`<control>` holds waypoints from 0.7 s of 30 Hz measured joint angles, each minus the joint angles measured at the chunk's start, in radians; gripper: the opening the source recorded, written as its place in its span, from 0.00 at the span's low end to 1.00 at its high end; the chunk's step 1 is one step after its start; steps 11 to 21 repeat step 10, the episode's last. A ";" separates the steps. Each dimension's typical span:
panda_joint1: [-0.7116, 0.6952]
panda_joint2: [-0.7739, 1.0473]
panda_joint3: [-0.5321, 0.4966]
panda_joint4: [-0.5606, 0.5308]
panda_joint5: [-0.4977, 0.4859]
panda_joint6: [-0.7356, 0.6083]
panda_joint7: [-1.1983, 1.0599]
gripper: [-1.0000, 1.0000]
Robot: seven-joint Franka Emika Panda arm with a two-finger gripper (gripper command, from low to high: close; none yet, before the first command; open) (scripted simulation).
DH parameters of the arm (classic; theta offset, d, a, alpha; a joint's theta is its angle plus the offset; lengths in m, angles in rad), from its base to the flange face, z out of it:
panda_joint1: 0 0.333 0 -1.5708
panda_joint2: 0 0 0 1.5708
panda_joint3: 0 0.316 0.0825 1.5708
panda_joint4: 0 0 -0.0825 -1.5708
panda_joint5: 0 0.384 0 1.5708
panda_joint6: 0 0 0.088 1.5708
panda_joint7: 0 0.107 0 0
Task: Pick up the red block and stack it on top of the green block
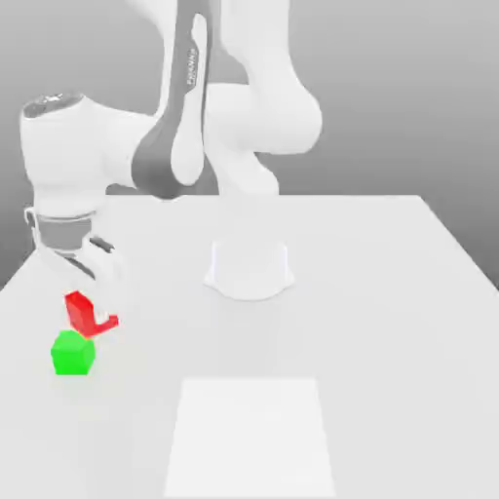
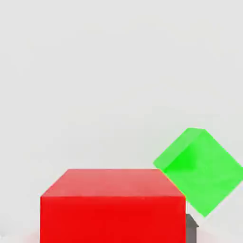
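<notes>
The red block (image 1: 78,308) hangs a little above the table at the exterior view's left, with my gripper (image 1: 91,314) shut on it; a pale finger crosses its face. Just below and in front of it, the green block (image 1: 73,353) rests on the table, close to the red one but apart from it. In the hand view the red block (image 2: 113,205) looms large and near. The green block (image 2: 201,170) lies farther off beside it, turned at an angle. A dark fingertip (image 2: 191,228) shows at the red block's edge.
The arm's round white base (image 1: 249,269) stands mid-table, well to the right of both blocks. A paler rectangle (image 1: 251,434) marks the table near the front edge. The table's left edge (image 1: 15,278) runs close to the blocks.
</notes>
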 joint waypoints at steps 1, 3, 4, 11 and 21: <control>-0.008 0.018 -0.011 0.003 0.008 0.015 -0.005 0.00; -0.006 0.079 -0.020 0.007 0.049 0.070 -0.033 0.00; -0.001 0.114 -0.019 0.009 0.079 0.102 -0.053 0.00; -0.019 0.221 0.023 0.014 0.188 0.197 -0.131 1.00; -0.019 0.221 0.023 0.014 0.188 0.197 -0.131 1.00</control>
